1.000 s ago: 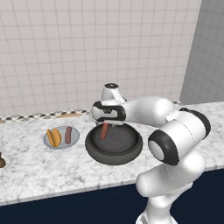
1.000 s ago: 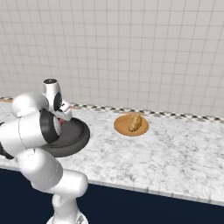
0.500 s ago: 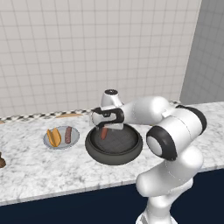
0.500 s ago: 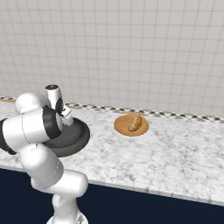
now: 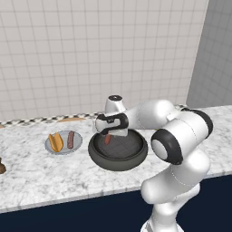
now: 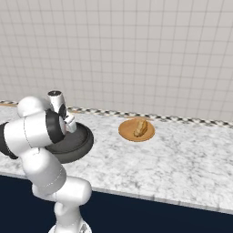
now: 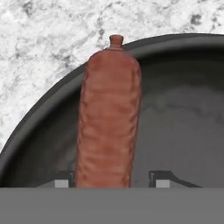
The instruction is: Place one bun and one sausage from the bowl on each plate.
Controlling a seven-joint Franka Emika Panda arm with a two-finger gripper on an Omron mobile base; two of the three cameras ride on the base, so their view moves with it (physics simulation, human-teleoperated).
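My gripper [image 5: 108, 134] hangs over the left part of the dark bowl [image 5: 136, 156], open around a reddish-brown sausage [image 5: 107, 139] that lies in it. In the hand view that sausage [image 7: 109, 118] stands between my fingertips [image 7: 162, 180], in front of the bowl's inner wall and thick rim [image 7: 39, 116]. To the left, the light grey plate [image 5: 64, 148] holds a bun [image 5: 56, 142] and a second sausage [image 5: 71, 139]. On the right, the orange-brown plate [image 6: 127, 133] carries one bun [image 6: 140, 128]. The bowl [image 6: 79, 143] looks otherwise bare inside.
A small brown shaker [image 5: 1, 167] sits at the far left of the marble counter [image 5: 54, 176]. The tiled wall [image 5: 90, 54] runs close behind the dishes. A grey panel [image 5: 215, 50] stands at the counter's right end. The counter's front edge lies near the bowl.
The open hand over the sausage has sunk slightly in both base views, and the arm's elbow has swung a little to the left. Plates and bowl have not moved.
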